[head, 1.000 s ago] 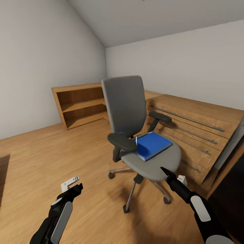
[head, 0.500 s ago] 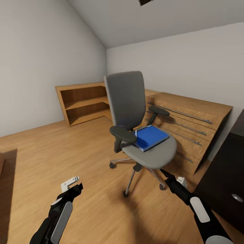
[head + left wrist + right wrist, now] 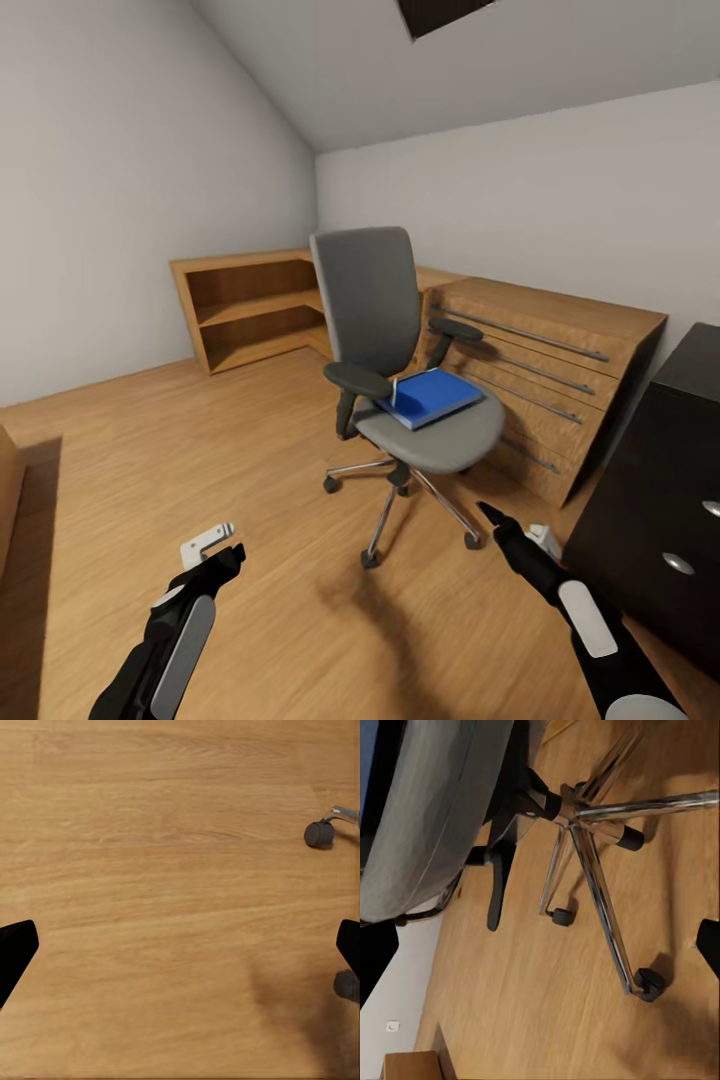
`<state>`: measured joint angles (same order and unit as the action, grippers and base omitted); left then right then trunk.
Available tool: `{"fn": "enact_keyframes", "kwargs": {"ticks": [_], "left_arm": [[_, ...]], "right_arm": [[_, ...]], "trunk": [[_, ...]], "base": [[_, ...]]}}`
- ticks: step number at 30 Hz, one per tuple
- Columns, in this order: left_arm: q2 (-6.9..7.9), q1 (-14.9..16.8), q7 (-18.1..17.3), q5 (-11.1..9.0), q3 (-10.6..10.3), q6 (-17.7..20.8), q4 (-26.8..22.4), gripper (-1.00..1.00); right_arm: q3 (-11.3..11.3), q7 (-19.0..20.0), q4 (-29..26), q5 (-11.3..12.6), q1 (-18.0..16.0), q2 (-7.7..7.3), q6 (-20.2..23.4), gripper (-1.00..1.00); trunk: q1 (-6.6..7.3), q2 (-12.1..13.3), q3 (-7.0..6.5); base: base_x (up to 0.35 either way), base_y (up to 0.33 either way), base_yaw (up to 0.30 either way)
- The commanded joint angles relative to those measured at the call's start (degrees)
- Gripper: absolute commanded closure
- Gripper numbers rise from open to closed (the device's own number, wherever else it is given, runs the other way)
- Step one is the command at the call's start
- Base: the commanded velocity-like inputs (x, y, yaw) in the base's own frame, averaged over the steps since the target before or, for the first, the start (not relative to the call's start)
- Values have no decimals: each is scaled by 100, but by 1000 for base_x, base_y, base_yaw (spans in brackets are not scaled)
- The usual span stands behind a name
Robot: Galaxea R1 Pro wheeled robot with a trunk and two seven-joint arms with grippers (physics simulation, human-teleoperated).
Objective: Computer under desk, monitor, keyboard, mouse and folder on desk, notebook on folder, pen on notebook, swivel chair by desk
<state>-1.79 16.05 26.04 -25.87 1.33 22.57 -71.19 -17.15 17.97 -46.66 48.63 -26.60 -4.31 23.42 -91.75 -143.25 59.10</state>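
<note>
Folder (image 3: 432, 396) lies flat on swivel chair (image 3: 385, 330) seat, awaiting pickup I'd judge; left gripper (image 3: 212, 548) and right gripper (image 3: 505, 528) hang low over floor (image 3: 150, 450), fingers spread, empty, short of the chair.

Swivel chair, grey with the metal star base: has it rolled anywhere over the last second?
No. The grey swivel chair keeps its place before the light wooden dresser's left end; the whole head view shifted, so the camera moved.
</note>
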Motion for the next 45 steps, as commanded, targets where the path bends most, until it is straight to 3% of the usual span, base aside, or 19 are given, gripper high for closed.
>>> {"fn": "enact_keyframes", "kwargs": {"ticks": [1, 3, 7, 10, 13, 16, 19, 23, 26, 27, 34, 45], "left_arm": [[-1, 3, 31, -56, 2, 16, 64, -100], [-4, 3, 39, -51, -3, 9, 252, -100], [-25, 3, 52, -57, -66, -1, 548, -100], [-28, 3, 48, -47, -224, -59, 1132, -100], [-14, 3, 36, -46, -333, -345, 1739, -100], [-8, 3, 25, -42, -367, -639, 2257, -100], [-6, 3, 11, -36, -446, -947, 2849, -100], [-6, 2, -15, -31, -701, -1516, 3691, -100], [-6, 3, -222, -31, -1007, -2330, 4284, -100], [0, 3, -419, -32, -1234, -2924, 4634, -100], [2, 3, -603, -38, -1458, -3951, 5051, -100], [-5, 3, -593, -41, -1468, -4003, 5076, -100]], "right_arm": [[-12, -186, -3, 11, -3, 5, -35, -100], [15, -604, -1, -114, -3, 23, -296, -100], [184, -1074, 30, -508, -3, 115, -973, -100], [389, -1417, 399, -941, -3, 150, -1684, -100], [619, -1569, 1208, -1455, -3, 162, -2471, -100], [725, -1609, 1860, -1810, -3, 181, -3113, -100], [794, -1628, 2532, -2246, -3, 304, -3794, -100], [823, -1657, 3507, -2885, -3, 470, -4689, -100], [827, -1662, 4216, -3012, -3, 503, -5376, -100], [827, -1654, 4539, -3049, -2, 514, -5690, -100], [833, -1624, 4765, -3122, 190, 545, -6049, -100], [836, -1627, 4780, -3126, 219, 552, -6372, -100]], "trunk": [[4, -1, -17], [17, 18, -60], [105, 178, -132], [170, 299, -186], [236, 419, -240], [302, 539, -293], [368, 660, -347], [456, 820, -419], [522, 940, -473], [544, 981, -491], [698, 1261, -617], [939, 1702, -814]], "base": [[-2, 0, 0], [0, 0, 0], [0, 0, 0], [0, 0, 0], [0, 0, 0], [0, 0, 0], [0, 0, 0], [0, 0, 0], [0, 0, 0], [0, 0, 0], [0, 0, 0], [0, 0, 0]]}}
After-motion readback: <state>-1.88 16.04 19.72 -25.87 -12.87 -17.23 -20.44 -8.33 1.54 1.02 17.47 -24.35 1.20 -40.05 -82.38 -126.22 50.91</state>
